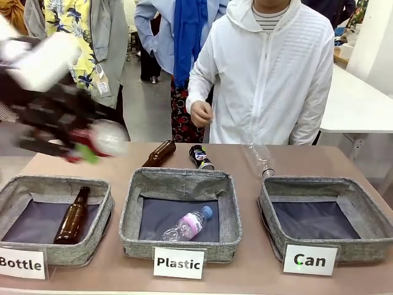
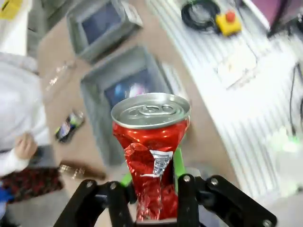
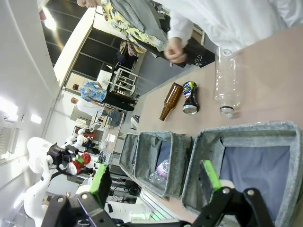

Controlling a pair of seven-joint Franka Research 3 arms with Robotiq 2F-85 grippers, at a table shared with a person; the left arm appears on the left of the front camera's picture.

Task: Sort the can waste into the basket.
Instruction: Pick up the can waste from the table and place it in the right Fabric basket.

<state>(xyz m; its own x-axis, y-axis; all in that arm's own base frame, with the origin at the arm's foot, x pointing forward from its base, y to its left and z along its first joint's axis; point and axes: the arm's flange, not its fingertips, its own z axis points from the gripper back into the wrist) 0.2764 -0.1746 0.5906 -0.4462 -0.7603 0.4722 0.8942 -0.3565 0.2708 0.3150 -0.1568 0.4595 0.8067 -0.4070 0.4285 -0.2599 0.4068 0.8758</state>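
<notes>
Left wrist view: the left pincer (image 2: 152,172) is clamped on the crushed red can (image 2: 150,137). Its green pads press against the can's dented sides, and the lid end points away from the wrist. In the front view we see this can held in the air, well apart from the Can basket (image 1: 368,246), far to its left at the other end of the counter (image 1: 344,161). The black can (image 1: 200,157) lies on its side on the counter, behind and to the left of the Can basket, not touching it. The right pincer (image 3: 156,178) points toward the Can basket with its jaws spread and nothing between them.

We judge the task begun, with no item delivered: the Can basket's lining shows no can. Remaining steps:
1. Carry the red can across to the Can basket and release it there.
2. Collect the black can and deposit it likewise.
</notes>
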